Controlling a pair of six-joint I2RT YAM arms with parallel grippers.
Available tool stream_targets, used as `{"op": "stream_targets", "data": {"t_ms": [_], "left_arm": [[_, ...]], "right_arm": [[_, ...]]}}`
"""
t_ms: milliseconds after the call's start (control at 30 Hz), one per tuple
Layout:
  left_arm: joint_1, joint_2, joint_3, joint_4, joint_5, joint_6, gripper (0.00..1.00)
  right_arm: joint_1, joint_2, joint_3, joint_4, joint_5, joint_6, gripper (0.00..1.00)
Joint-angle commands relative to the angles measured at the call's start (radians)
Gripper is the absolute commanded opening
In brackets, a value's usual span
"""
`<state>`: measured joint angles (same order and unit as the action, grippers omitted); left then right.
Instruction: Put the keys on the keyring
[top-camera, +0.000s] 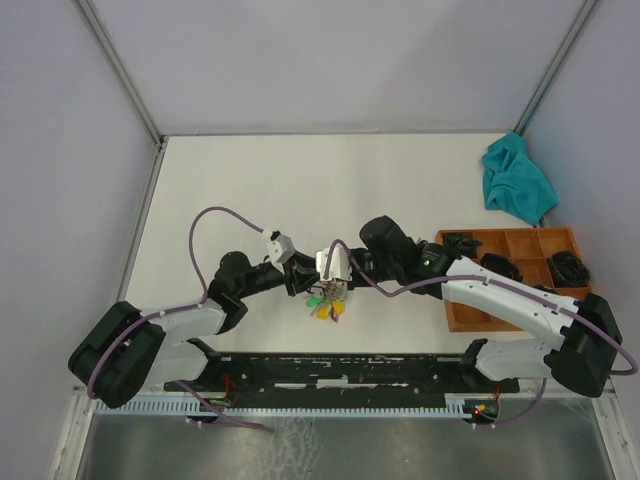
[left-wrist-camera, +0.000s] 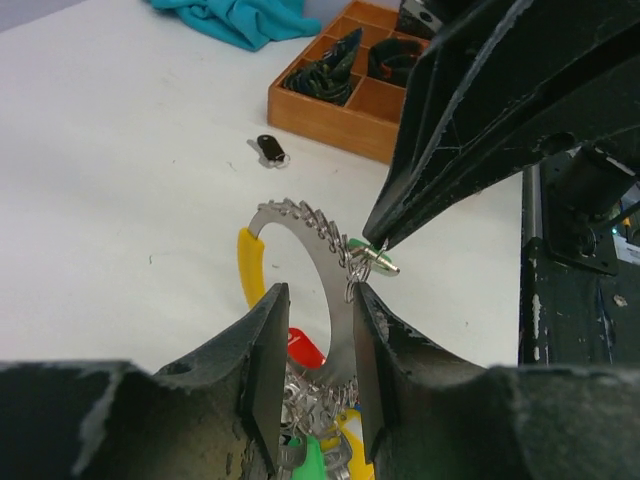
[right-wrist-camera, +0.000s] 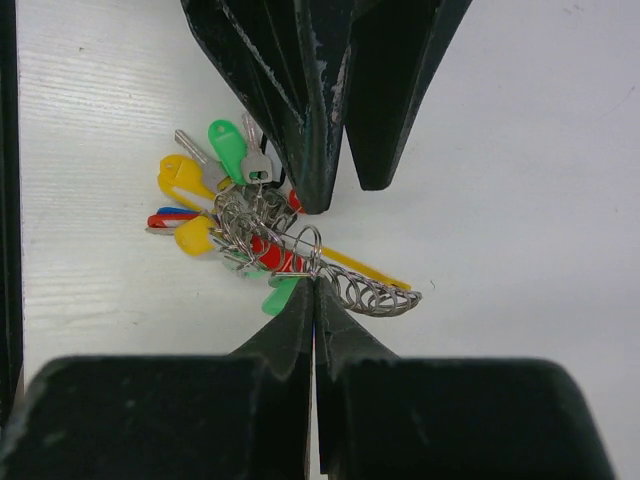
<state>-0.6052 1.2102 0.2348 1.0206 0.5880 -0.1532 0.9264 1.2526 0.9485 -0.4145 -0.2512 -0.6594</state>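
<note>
Surface and room: I see a white tabletop (top-camera: 250, 180) with pale walls (top-camera: 350, 60) on three sides. A teal cloth (top-camera: 518, 182) lies well beyond the right gripper (right-wrist-camera: 315, 285), and a wooden tray (top-camera: 522, 246) sits just beside that arm.
Left gripper (left-wrist-camera: 320, 295): jaws apart. The keyring (left-wrist-camera: 338, 290) runs its flat band through the gap, against one pad.
Right gripper: jaws pressed together on the small green charm (left-wrist-camera: 368, 256), at the keyring's toothed edge.
Black key (left-wrist-camera: 270, 150): loose on the tabletop beyond the left gripper, short of the wooden tray.
Left wrist view only: I get the black key and the pinched charm's metal tip.
Both wrist views: I get the coloured tags (right-wrist-camera: 200, 185) fanned out under the left gripper.
</note>
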Motion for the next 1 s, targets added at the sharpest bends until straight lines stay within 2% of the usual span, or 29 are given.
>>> {"op": "stream_targets", "data": {"t_ms": [0,200,433,867,967], "left_arm": [[0.005,0.002,0.079,-0.089,0.135,0.173,0.39],[0.006,0.073,0.148,-0.172,0.268,0.258,0.39],[0.005,0.139,0.185,-0.192,0.391,0.276,0.35],[0.005,0.185,0.226,-0.193,0.416,0.257,0.31],[0.003,0.197,0.231,-0.194,0.429,0.253,0.26]], "right_arm": [[-0.005,0.009,0.084,-0.06,-0.023,-0.045,0.01],[-0.004,0.012,0.099,-0.082,-0.025,-0.048,0.01],[-0.004,0.018,0.098,-0.078,-0.026,-0.045,0.01],[-0.004,0.019,0.101,-0.076,-0.057,-0.039,0.01],[-0.004,0.019,0.101,-0.078,-0.061,-0.036,0.01]]}}
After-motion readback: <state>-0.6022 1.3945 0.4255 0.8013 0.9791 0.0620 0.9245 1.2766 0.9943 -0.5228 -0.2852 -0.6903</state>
